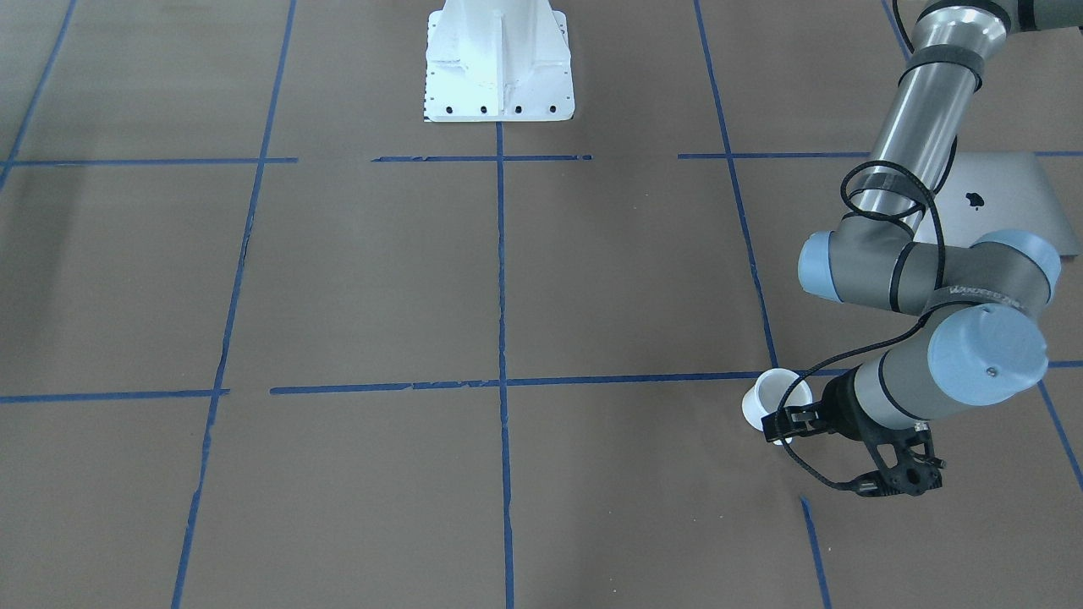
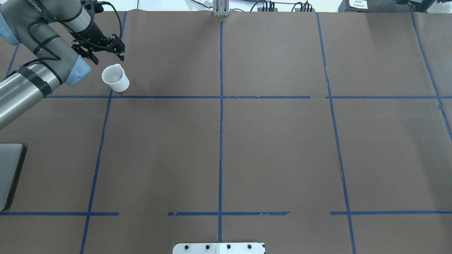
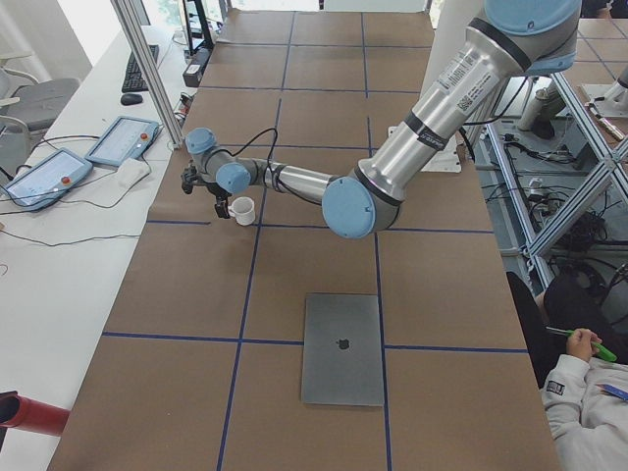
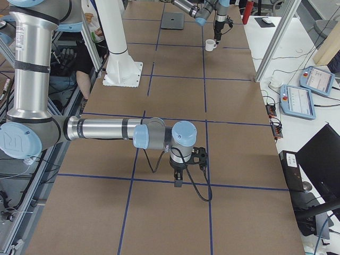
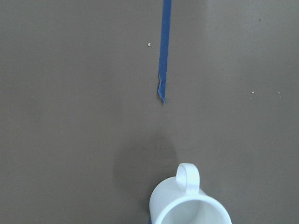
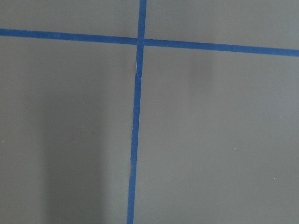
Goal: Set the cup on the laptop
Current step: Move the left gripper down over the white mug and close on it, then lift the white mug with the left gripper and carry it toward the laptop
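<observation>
The small white cup (image 2: 114, 78) stands upright on the brown table, far from the robot on its left side; it also shows in the front view (image 1: 774, 396) and at the bottom of the left wrist view (image 5: 189, 205), handle towards the gripper. My left gripper (image 2: 106, 55) is open and empty, hovering just beyond the cup, apart from it, and shows in the front view (image 1: 785, 421). The silver-grey laptop (image 3: 342, 348) lies shut at the table's left end, nearer the robot (image 1: 1007, 194). My right gripper (image 4: 178, 180) shows only in the right side view; it is empty, but I cannot tell whether it is open or closed.
The white bolted pedestal base (image 1: 499, 68) stands at the robot's side of the table, in the middle. Blue tape lines (image 2: 220, 106) cross the brown table. Operator consoles (image 3: 123, 140) lie beyond the far edge. A person (image 3: 579, 383) sits by the robot's side.
</observation>
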Robot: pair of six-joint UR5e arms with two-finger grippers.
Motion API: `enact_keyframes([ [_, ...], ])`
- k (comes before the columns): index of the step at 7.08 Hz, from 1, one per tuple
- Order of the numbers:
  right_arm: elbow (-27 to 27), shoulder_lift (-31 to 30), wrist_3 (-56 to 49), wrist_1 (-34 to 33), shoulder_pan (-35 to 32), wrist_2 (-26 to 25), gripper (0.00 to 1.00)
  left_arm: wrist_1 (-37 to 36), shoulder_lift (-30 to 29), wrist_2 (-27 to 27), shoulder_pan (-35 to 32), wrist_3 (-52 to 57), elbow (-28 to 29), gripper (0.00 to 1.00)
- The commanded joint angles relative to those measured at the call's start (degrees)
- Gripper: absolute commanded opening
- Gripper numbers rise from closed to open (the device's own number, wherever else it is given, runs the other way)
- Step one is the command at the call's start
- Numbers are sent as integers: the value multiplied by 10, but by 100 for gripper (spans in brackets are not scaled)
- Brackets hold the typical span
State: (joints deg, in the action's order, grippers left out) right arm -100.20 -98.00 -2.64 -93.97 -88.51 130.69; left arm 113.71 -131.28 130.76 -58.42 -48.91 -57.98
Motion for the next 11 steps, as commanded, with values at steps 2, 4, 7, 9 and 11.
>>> enact_keyframes([
  [2,0,0,0,0,0,0,100,15,1,-37,22,0,9,62],
  [4,0,0,0,-1,0,0,100,15,2,-38,24,3,10,25],
  [7,0,0,0,0,0,0,100,6,4,-37,10,2,-7,0],
  [9,0,0,0,0,0,0,100,1,97,-33,-5,3,-126,0],
  [11,0,0,0,0,0,0,100,-40,182,-33,-28,83,-221,0],
])
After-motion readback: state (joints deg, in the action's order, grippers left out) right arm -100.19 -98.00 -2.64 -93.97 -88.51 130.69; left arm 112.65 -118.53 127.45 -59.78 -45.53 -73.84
